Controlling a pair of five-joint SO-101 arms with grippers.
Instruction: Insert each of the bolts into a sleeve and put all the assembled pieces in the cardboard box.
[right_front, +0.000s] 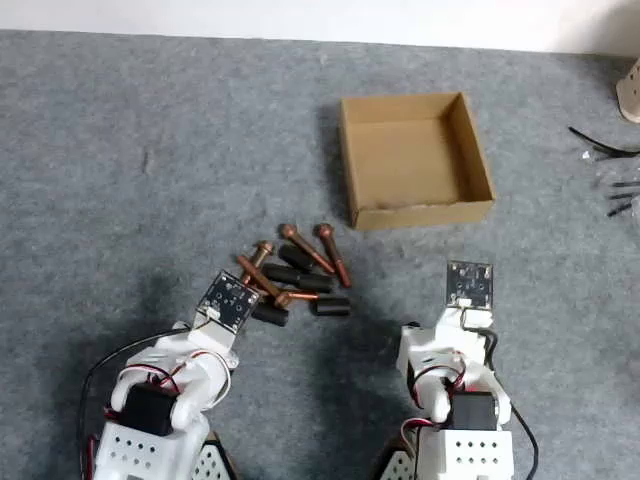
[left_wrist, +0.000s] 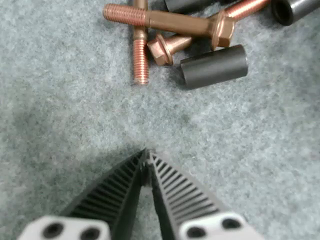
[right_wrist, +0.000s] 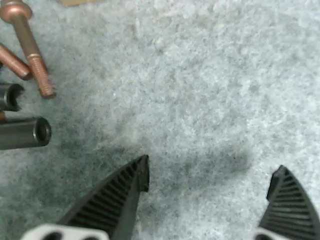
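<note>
Just ahead of the left jaws lies the loose pile, nothing assembled yet.
The left jaws are pressed together. The nearest sleeve (left_wrist: 214, 66) lies close before them with its long axis across their line of reach, so pinching it across its width probably needs a wrist turn. The left arm (right_front: 165, 385) is nearer the pile. The right jaws, spread wide over bare counter (right_front: 120, 150), stand off to its side. By my count there are five copper bolts (right_front: 305, 248) and five black sleeves (right_front: 330, 306), all unjoined, short of the empty cardboard box (right_front: 420, 213).

No readable text, label, number or sign anywhere, apparently.
</note>
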